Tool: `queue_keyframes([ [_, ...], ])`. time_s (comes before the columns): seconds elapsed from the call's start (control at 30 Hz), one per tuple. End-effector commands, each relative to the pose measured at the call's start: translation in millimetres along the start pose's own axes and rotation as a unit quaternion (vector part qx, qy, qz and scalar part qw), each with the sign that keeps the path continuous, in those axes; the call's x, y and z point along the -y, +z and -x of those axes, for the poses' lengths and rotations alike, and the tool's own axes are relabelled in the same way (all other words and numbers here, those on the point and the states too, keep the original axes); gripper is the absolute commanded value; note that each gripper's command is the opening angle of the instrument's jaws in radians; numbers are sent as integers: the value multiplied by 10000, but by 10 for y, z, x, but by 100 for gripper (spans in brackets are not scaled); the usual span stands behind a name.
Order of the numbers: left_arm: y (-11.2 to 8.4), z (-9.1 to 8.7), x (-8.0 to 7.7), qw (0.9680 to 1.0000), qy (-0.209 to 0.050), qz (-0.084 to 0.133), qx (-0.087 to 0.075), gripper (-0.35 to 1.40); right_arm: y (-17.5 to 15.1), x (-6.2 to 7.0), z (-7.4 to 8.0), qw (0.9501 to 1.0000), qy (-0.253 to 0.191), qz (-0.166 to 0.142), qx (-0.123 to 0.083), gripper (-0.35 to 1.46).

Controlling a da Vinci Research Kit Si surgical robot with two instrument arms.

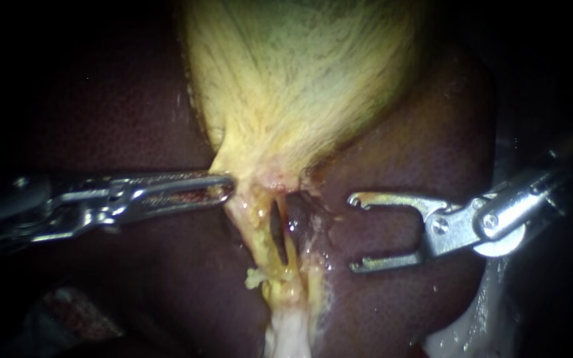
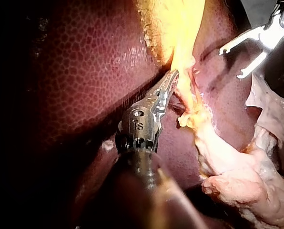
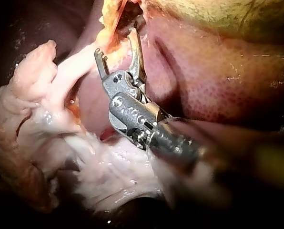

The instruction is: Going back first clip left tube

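Nearest the endoscope a strand of pale tissue (image 1: 290,331) runs up into two tubes split by a dark slit. The left tube (image 1: 256,229) is the yellow strand on the slit's left side, lying between the two instruments. The right instrument (image 1: 353,232) sits just beside the tubes without touching them, its forked jaws spread wide and holding nothing. The left instrument (image 1: 223,187) reaches the top of the left tube, jaws clamped on the yellow edge where the gallbladder (image 1: 300,79) narrows. Dark liver (image 1: 114,113) lies behind
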Motion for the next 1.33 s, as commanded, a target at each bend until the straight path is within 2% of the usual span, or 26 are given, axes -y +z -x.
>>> queue_keyframes([
  [0.03,5,-2,-2,10000,5,13,4,-13,0,0,0,10000,-3,-3,0,60],
  [0.17,23,-12,-6,10000,27,63,46,-13,0,0,0,10000,-33,-3,1,60],
  [0.5,53,-30,1,9999,86,-9,-70,-13,-4,-1,-7,10000,-72,0,-29,60],
  [1.33,60,-33,2,9999,98,-15,-100,-13,-6,-2,-10,9999,-89,-23,-90,60],
])
